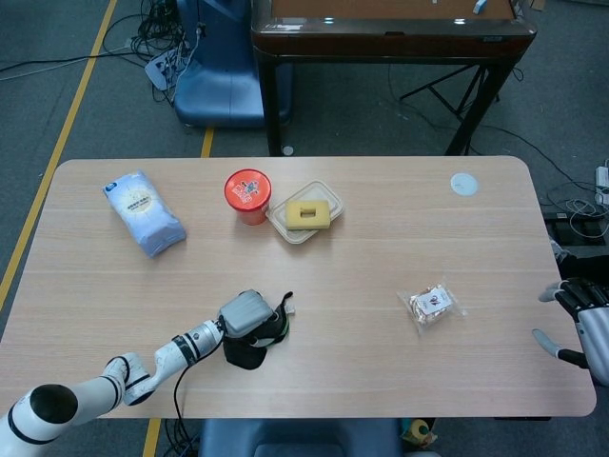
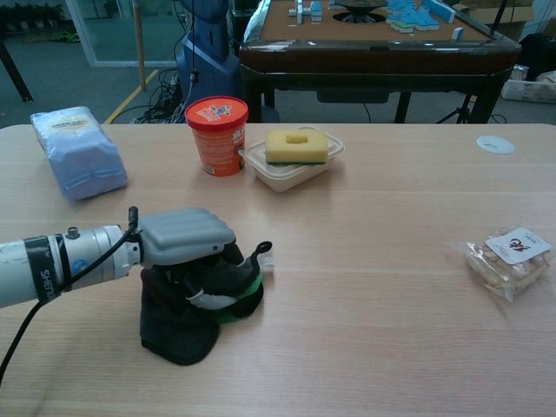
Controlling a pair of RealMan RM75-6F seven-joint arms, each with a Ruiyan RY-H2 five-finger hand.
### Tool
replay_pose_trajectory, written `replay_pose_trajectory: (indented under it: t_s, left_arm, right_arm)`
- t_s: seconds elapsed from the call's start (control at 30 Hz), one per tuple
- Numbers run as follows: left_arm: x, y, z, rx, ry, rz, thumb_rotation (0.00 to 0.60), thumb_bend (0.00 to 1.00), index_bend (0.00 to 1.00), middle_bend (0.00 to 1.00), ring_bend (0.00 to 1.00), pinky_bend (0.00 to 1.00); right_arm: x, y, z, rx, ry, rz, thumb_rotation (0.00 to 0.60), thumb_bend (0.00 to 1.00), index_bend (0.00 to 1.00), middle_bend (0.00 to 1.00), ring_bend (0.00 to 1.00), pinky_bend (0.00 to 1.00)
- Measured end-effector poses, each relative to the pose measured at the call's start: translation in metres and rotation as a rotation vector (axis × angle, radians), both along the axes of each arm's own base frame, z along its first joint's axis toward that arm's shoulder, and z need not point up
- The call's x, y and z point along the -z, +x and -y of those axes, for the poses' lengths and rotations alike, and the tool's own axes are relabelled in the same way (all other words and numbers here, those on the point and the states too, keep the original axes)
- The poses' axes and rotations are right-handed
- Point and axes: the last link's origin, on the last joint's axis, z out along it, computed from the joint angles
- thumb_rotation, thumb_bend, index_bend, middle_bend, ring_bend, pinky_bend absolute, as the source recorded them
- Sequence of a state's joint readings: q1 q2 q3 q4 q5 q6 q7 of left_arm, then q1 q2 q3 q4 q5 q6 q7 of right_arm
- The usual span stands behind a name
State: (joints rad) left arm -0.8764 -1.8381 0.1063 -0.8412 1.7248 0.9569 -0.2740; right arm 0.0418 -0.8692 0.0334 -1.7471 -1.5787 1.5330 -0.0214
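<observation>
My left robot hand (image 2: 187,248) grasps the black-green cloth (image 2: 187,321) on the table (image 2: 365,287); my right robot hand (image 1: 582,328), at three o'clock, hangs released.

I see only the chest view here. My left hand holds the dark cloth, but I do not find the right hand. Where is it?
Observer: In the head view the right hand is at the right edge of the table, mostly beyond it, with its fingers apart and holding nothing.
Operator: Is it touching the snack packet?
Observer: No. The snack packet lies apart from it, with bare table between them.
</observation>
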Motion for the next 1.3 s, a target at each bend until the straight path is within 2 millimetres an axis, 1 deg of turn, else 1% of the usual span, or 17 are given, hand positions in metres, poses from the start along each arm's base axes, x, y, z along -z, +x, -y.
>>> replay_pose_trajectory:
  t_s: [0.17, 0.27, 0.37, 0.5, 0.6, 0.7, 0.83, 0.97, 1.17, 1.3]
  left_arm:
    - [0.004, 0.001, -0.011, 0.020, 0.046, -0.046, 0.600, 0.33, 0.65, 0.68, 0.69, 1.00]
    - [0.000, -0.004, -0.025, 0.004, 0.099, -0.082, 0.600, 0.33, 0.65, 0.68, 0.69, 1.00]
    - [-0.009, -0.012, -0.040, -0.025, 0.154, -0.107, 0.600, 0.33, 0.65, 0.68, 0.69, 1.00]
    - [-0.028, -0.028, -0.057, -0.056, 0.229, -0.142, 0.600, 0.33, 0.65, 0.68, 0.69, 1.00]
    - [-0.044, -0.042, -0.067, -0.086, 0.277, -0.164, 0.600, 0.33, 0.65, 0.68, 0.69, 1.00]
    - [-0.055, -0.051, -0.072, -0.127, 0.302, -0.166, 0.600, 0.33, 0.65, 0.68, 0.69, 1.00]
    - [-0.054, -0.052, -0.069, -0.147, 0.286, -0.150, 0.600, 0.33, 0.65, 0.68, 0.69, 1.00]
    - [-0.043, -0.044, -0.059, -0.172, 0.222, -0.092, 0.600, 0.33, 0.65, 0.68, 0.68, 0.99]
    - [-0.021, -0.020, -0.037, -0.106, 0.118, -0.052, 0.600, 0.33, 0.65, 0.68, 0.68, 0.99]
    - [-0.008, 0.000, -0.018, -0.074, 0.034, 0.001, 0.600, 0.33, 0.65, 0.68, 0.68, 0.99]
  right_arm:
    - [-0.001, -0.001, -0.001, 0.002, -0.004, 0.001, 0.600, 0.28, 0.40, 0.36, 0.24, 0.29]
    - [-0.002, -0.002, -0.002, 0.004, -0.007, 0.002, 0.600, 0.28, 0.40, 0.36, 0.24, 0.29]
    - [-0.002, -0.003, -0.001, 0.007, -0.007, 0.003, 0.600, 0.28, 0.40, 0.36, 0.24, 0.29]
    - [-0.001, -0.002, 0.000, 0.003, -0.001, 0.004, 0.600, 0.28, 0.40, 0.36, 0.24, 0.29]
    - [0.001, -0.002, 0.002, -0.003, 0.004, 0.005, 0.600, 0.28, 0.40, 0.36, 0.24, 0.29]
    - [0.002, -0.001, 0.003, -0.005, 0.010, 0.007, 0.600, 0.28, 0.40, 0.36, 0.24, 0.29]
    - [0.003, -0.001, 0.004, -0.009, 0.012, 0.009, 0.600, 0.28, 0.40, 0.36, 0.24, 0.29]
    - [0.003, -0.001, 0.003, -0.009, 0.011, 0.008, 0.600, 0.28, 0.40, 0.36, 0.24, 0.29]
    - [0.001, -0.001, 0.000, -0.006, 0.001, 0.007, 0.600, 0.28, 0.40, 0.36, 0.24, 0.29]
    - [0.000, -0.001, -0.002, -0.003, -0.004, 0.007, 0.600, 0.28, 0.40, 0.36, 0.24, 0.29]
